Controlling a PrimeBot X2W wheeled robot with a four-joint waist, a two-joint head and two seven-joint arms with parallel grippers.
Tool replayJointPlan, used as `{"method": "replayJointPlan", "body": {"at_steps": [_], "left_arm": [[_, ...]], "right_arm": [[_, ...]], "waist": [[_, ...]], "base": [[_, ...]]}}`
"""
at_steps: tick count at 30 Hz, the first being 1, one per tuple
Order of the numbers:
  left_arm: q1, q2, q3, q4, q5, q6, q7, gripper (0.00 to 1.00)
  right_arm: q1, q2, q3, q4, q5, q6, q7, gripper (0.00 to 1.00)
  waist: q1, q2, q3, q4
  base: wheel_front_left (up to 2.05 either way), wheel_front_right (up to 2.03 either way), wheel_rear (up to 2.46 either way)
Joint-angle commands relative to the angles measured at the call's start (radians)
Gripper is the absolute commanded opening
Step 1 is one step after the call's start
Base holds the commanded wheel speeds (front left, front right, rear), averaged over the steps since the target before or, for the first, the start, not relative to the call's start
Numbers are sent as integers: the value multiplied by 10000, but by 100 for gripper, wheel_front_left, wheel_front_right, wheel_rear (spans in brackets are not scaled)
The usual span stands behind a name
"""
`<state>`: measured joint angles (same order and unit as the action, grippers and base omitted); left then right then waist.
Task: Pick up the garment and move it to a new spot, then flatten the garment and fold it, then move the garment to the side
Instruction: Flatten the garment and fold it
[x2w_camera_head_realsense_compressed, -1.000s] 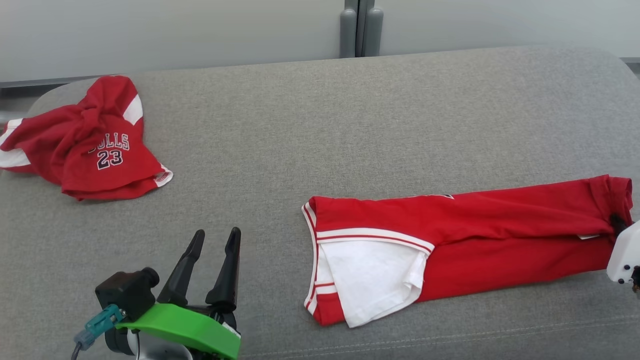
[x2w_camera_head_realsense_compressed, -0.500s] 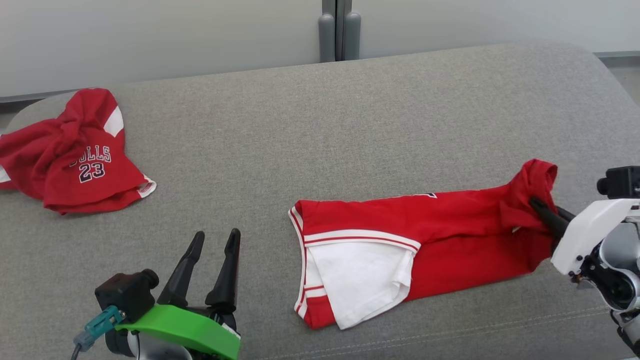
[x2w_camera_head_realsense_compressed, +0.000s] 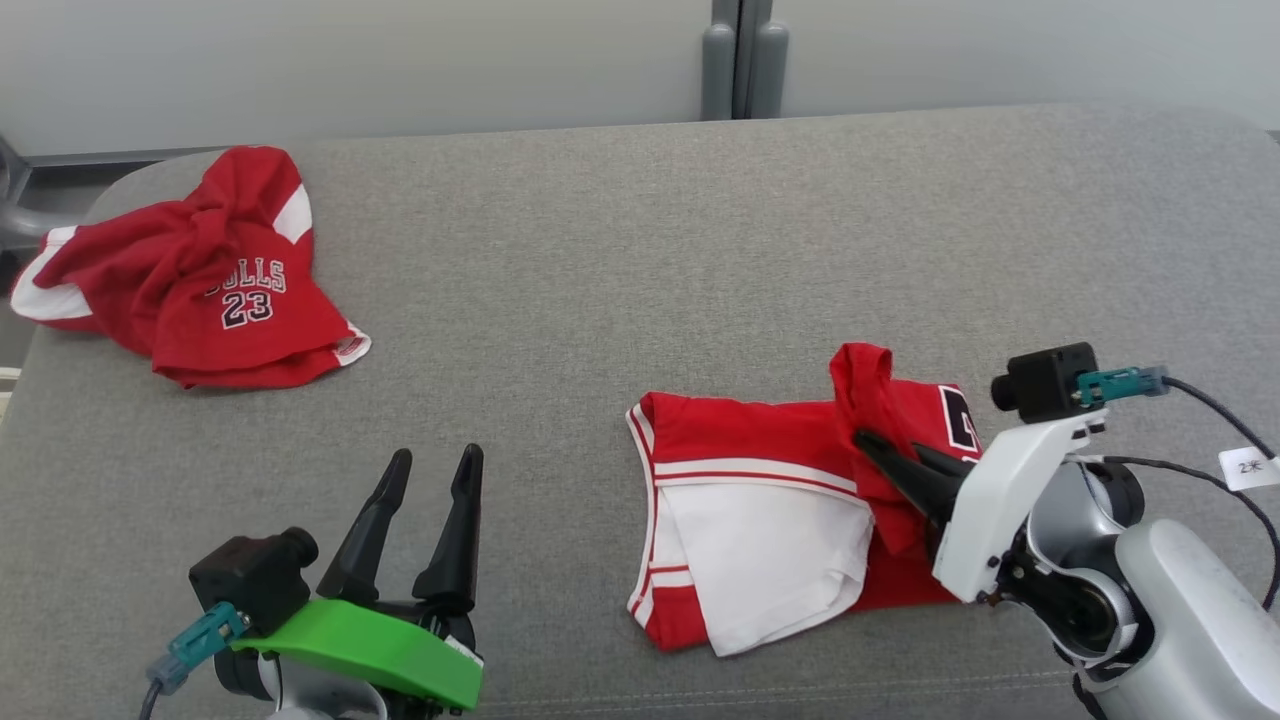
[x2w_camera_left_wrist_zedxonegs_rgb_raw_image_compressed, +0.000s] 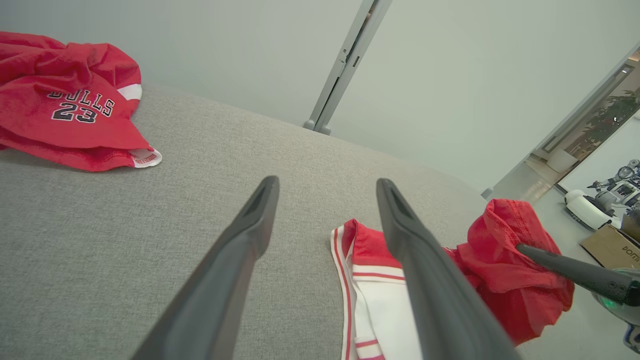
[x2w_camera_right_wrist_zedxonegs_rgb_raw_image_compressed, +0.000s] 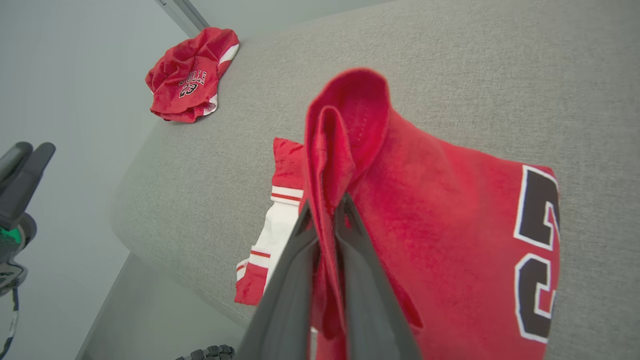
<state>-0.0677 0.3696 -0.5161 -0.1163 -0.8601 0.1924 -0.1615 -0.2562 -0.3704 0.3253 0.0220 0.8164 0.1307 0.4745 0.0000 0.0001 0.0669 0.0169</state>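
Right gripper (x2w_camera_head_realsense_compressed: 885, 445) clamps the jersey (x2w_camera_head_realsense_compressed: 760, 520) edge, raised over its middle, lower right of head view: mid-fold, I reckon. Left gripper (x2w_camera_head_realsense_compressed: 435, 455) spread wide, empty, lower left, off the cloth.

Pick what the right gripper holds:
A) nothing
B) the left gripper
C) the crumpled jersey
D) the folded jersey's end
D: the right gripper is shut on a raised end of the folded jersey, red cloth pinched between its fingers.
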Motion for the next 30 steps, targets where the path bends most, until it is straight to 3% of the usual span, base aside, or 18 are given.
{"method": "replayJointPlan", "body": {"at_steps": [1, 7, 13, 23, 24, 25, 26, 30], "left_arm": [[-112, 0, 15, 34, 5, -90, -54, 100], [-320, -11, -11, 69, 35, -151, -47, 100], [-504, -142, -134, 133, 47, -235, -78, 100], [-536, -258, -178, 320, -5, -309, -200, 100], [-537, -261, -173, 333, -7, -306, -217, 100], [-536, -264, -165, 345, -10, -298, -231, 100], [-535, -263, -159, 350, -16, -295, -237, 100], [-536, -248, -150, 380, -37, -283, -238, 100]], "right_arm": [[-114, 146, 75, -34, -156, -2, 56, 0], [-495, 950, 554, 598, -677, -2, 36, 0], [-1024, 1605, 869, 2249, -1137, 0, -230, 0], [-1802, 2103, 1116, 4566, -1863, -2, -619, 0], [-1851, 2153, 1169, 4718, -1905, 0, -660, 33], [-1920, 2180, 1228, 4867, -1958, 0, -689, 53], [-1999, 2198, 1290, 4994, -2028, -2, -715, 100], [-2264, 2301, 1545, 5202, -2269, -2, -893, 100]], "waist": [[0, -1, 46, 373], [0, -1, 128, 1138], [0, -1, 218, 1949], [0, -1, 289, 2365], [0, -1, 294, 2366], [0, -1, 296, 2362], [0, -1, 296, 2352], [0, -1, 273, 2235]], "base": [[0, 0, 0], [0, 0, 0], [0, 0, 0], [0, 0, 0], [0, 0, 0], [0, 0, 0], [0, 0, 0], [0, 0, 0]]}}
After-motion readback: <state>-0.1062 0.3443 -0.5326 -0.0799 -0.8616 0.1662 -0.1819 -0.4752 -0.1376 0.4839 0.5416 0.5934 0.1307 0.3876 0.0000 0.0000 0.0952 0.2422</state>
